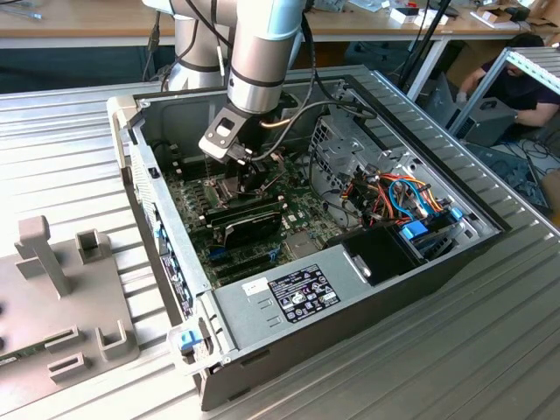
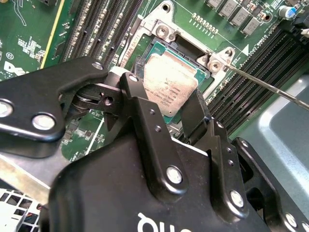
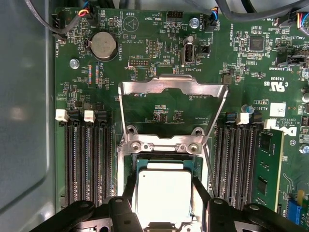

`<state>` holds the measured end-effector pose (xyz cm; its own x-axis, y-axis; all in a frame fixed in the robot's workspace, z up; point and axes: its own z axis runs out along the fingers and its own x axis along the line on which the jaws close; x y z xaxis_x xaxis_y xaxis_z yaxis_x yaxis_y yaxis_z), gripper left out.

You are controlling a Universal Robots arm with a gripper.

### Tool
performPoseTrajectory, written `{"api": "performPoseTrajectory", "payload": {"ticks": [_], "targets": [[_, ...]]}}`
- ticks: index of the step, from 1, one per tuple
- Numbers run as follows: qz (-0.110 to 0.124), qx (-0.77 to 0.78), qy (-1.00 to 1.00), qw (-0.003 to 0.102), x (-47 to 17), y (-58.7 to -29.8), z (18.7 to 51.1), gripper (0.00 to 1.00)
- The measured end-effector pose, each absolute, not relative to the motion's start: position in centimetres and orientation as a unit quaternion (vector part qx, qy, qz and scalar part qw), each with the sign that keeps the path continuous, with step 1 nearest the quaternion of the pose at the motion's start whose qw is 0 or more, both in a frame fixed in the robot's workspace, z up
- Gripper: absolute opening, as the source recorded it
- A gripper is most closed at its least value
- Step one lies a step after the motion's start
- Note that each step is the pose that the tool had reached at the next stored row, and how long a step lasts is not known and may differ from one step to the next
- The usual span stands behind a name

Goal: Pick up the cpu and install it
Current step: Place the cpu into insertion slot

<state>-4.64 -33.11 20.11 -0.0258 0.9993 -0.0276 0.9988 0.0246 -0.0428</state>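
The cpu (image 2: 170,79), a small square chip with a silver-grey top, lies level over the open socket on the green motherboard (image 3: 159,63). My gripper (image 2: 166,93) reaches down into the computer case (image 1: 289,297). Its two black fingers (image 2: 133,82) press against opposite edges of the chip, so it is shut on it. The first wrist view shows the cpu (image 3: 164,186) between the same fingers, just below the socket's hinge screws. The hinged metal socket frame (image 3: 171,87) is flipped open, away from the socket. In the exterior view the gripper (image 1: 248,179) is low over the board's middle.
Black memory slots (image 3: 87,164) flank the socket, and a green module (image 3: 268,169) sits in one slot. The thin socket lever rod (image 2: 270,89) sticks out beside the socket. Cables and a drive cage (image 1: 350,149) fill the case's exterior-view right. A grey fixture (image 1: 52,289) stands outside the case, and a person (image 1: 516,83) sits far back.
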Motion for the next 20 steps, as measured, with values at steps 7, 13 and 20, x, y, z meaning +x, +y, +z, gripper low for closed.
{"api": "performPoseTrajectory", "payload": {"ticks": [7, 13, 20], "targets": [[0.025, -0.698, -0.716, 0.005, -4.64, -33.12, 20.03, 0.55], [0.025, -0.698, -0.716, 0.005, -4.64, -33.12, 20.0, 0.55], [0.025, -0.698, -0.716, 0.005, -4.64, -33.12, 19.93, 0.55]]}}
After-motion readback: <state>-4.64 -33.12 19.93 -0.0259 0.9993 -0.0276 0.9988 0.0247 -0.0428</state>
